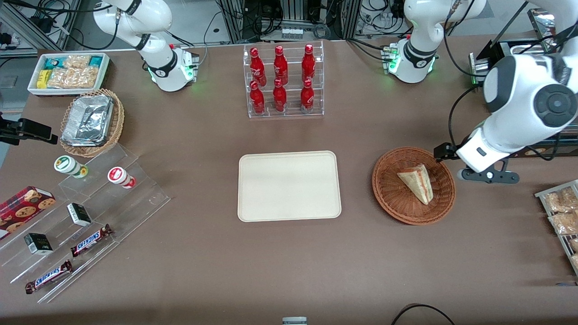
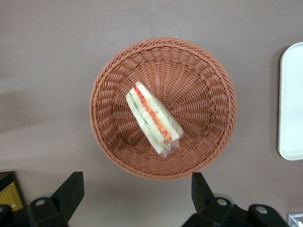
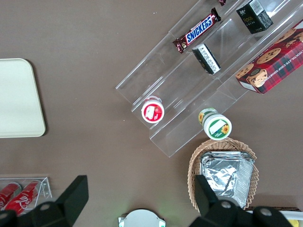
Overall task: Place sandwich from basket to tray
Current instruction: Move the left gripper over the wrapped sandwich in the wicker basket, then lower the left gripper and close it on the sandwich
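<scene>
The sandwich (image 1: 417,182), a clear-wrapped wedge of pale bread with red and green filling, lies in the round reddish-brown wicker basket (image 1: 386,198). The cream-beige tray (image 1: 289,186) lies flat and empty beside the basket, toward the parked arm's end. My left gripper (image 1: 485,175) hangs above the table beside the basket, toward the working arm's end. In the left wrist view the gripper (image 2: 136,183) is open and empty, its black fingers (image 2: 71,189) wide apart and clear of the basket (image 2: 203,94). The sandwich (image 2: 154,118) and an edge of the tray (image 2: 291,101) show there too.
A clear rack of red bottles (image 1: 283,81) stands farther from the camera than the tray. A tan basket of foil containers (image 1: 92,122), a white snack bin (image 1: 67,72) and a clear stepped shelf (image 1: 90,216) lie toward the parked arm's end. Snack packets (image 1: 562,212) lie at the working arm's end.
</scene>
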{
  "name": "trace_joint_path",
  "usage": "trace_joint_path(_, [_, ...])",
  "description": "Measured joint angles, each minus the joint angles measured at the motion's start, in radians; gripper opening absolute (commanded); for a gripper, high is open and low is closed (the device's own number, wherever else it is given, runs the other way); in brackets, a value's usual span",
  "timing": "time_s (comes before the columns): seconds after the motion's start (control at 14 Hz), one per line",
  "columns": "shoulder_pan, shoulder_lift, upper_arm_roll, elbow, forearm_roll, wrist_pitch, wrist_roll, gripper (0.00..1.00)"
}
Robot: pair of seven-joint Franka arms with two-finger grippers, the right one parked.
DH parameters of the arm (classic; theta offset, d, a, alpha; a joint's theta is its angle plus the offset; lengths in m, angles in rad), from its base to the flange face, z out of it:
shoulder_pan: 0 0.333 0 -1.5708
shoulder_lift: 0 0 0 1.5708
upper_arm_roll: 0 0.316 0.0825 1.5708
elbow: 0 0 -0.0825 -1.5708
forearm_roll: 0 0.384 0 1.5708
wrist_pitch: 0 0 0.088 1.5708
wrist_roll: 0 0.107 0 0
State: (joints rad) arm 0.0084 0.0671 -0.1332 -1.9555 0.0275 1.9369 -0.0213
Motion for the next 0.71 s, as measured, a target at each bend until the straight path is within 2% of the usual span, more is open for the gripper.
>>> trace_joint_path(0.36, [0.000,-0.032,-0.002,-0.197,-0.002,0.248,-0.107,1.00])
trace_joint_path(0.71, [-0.001,-0.032,-0.008,-0.260,-0.005,0.347,-0.369,1.00])
